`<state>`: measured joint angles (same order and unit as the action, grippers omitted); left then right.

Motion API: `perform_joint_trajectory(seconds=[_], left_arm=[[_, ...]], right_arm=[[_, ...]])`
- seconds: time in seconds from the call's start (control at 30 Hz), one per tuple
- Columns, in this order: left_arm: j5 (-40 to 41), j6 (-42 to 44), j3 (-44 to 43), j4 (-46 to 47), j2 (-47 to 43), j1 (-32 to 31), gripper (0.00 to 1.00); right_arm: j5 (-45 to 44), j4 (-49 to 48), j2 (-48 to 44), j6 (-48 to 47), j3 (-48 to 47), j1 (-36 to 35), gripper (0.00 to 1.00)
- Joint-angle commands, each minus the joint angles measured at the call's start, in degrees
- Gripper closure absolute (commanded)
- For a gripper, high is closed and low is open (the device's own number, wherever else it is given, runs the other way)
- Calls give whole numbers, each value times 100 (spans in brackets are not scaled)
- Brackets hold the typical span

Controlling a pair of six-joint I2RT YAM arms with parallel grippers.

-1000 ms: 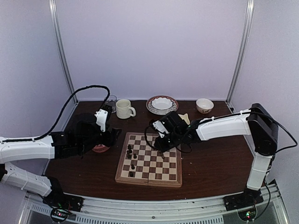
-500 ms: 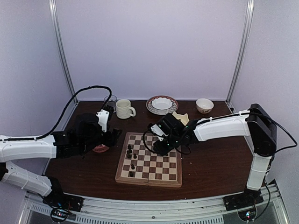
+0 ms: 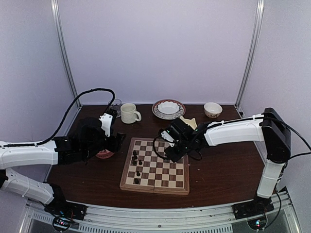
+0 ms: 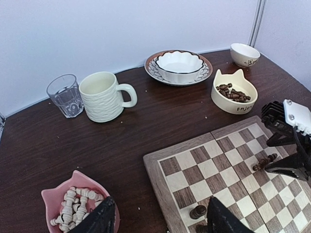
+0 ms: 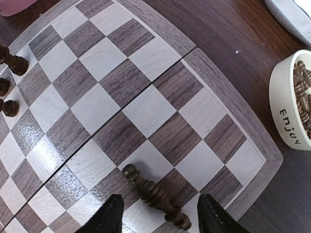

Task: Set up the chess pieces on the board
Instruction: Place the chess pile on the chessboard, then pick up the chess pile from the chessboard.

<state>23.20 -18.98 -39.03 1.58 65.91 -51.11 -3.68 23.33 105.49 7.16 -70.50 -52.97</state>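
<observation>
One dark chess piece (image 5: 154,194) is lying tipped on the board (image 5: 146,111) between parted, empty fingers (image 5: 112,218) of the right gripper (image 5: 163,213) | left gripper (image 4: 161,208) is hovering wide, empty | likely needing crosswise regrasp, then standing upright

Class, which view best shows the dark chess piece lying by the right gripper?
The right wrist view: the fallen piece lies large and sharp on the board, between the right gripper's parted fingers. The left wrist view shows it small, far off. In the top view it cannot be made out.
</observation>
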Motion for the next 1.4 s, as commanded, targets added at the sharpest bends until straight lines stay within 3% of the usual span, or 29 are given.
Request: perform_joint_trajectory(seconds=[0.0,0.27,0.53,0.97,1.37], left_arm=[[23,70,-123,97,-92,-39,35],[26,77,-116,98,-129,-39,35],[-24,62,-114,88,-149,-39,35],[-116,79,-123,92,-153,-38,35],[-177,61,-127,114,-103,-56,35]], right_arm=[[-225,-306,-350,-169,247,116,40],[1355,-245,-277,-487,214,340,40],[2000,-69,-666,-951,438,358,38],[1276,598,-152,-1081,89,358,47],[1327,294,-431,-1023,251,358,48]])
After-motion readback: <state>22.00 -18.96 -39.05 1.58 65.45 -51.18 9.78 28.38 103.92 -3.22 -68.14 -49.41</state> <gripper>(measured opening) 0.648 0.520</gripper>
